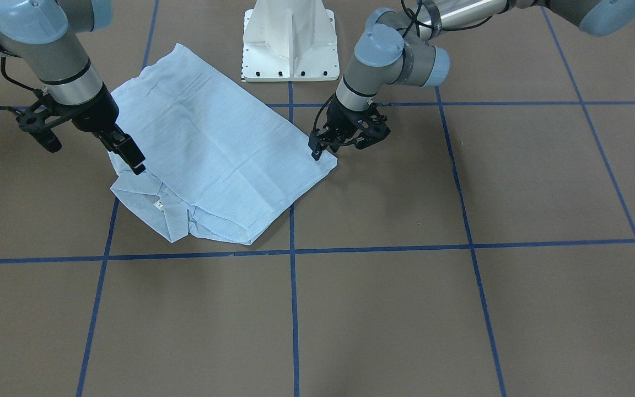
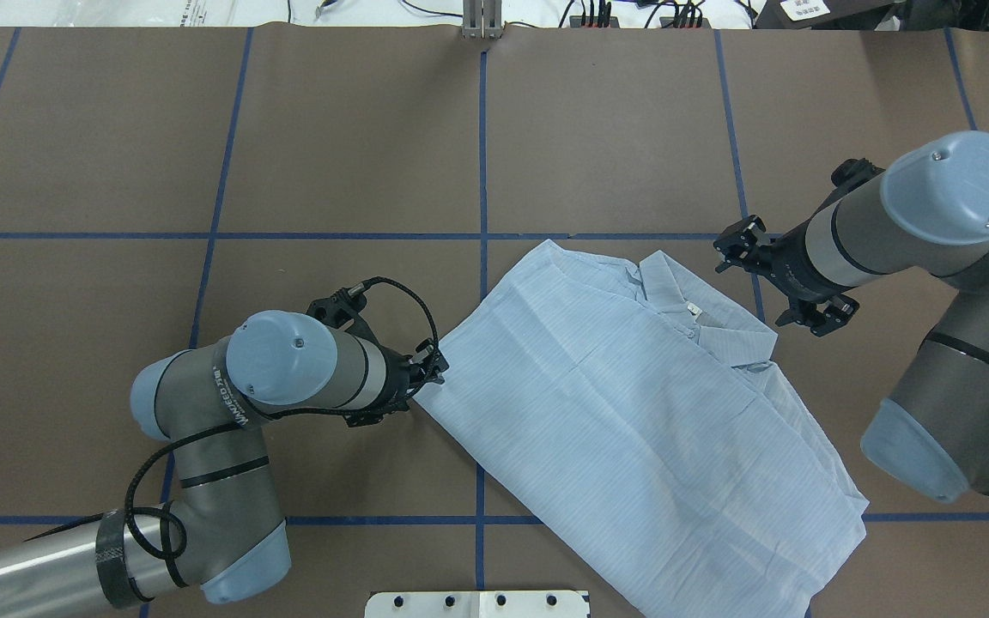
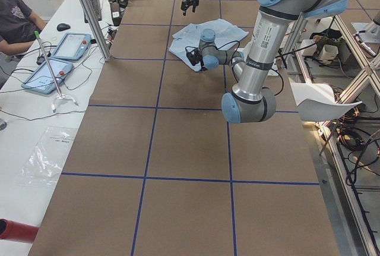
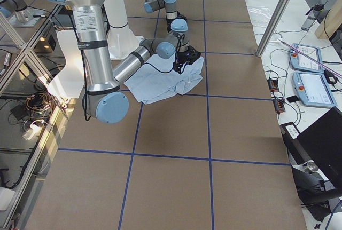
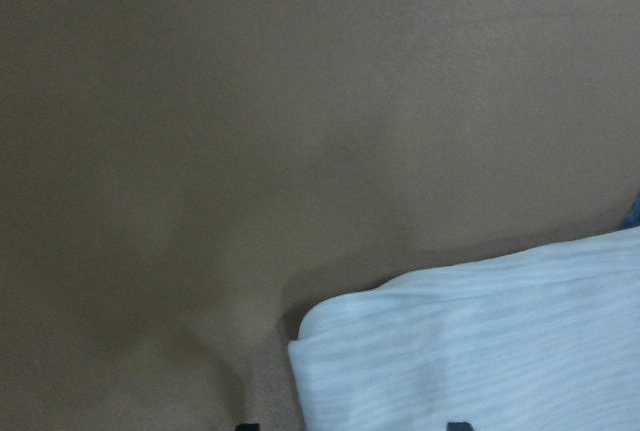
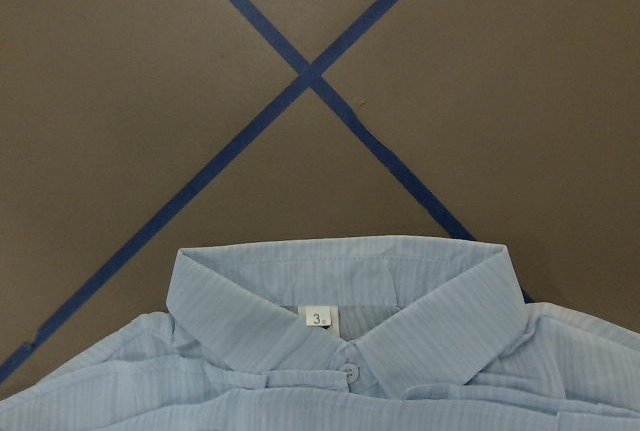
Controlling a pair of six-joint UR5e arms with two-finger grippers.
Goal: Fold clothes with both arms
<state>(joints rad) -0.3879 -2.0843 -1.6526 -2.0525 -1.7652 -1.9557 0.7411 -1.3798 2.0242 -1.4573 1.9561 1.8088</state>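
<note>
The pale blue striped shirt [image 1: 213, 154] lies folded flat on the brown table, slanted, collar [image 6: 340, 291] and white neck label [image 6: 318, 318] at the end away from the robot. It also shows in the overhead view [image 2: 632, 412]. My left gripper [image 1: 320, 151] is low at the shirt's folded corner [image 5: 480, 351], and in the left wrist view its fingertips stand apart with that corner between them; it is open. My right gripper [image 1: 130, 154] hovers above the collar end, open and empty; it also shows in the overhead view [image 2: 739, 247].
The white pedestal base [image 1: 290, 44] stands behind the shirt. Blue tape lines [image 1: 292, 309] grid the brown table. In the exterior left view a person [image 3: 15, 18] sits at a side bench with tablets [image 3: 71, 45] and cables.
</note>
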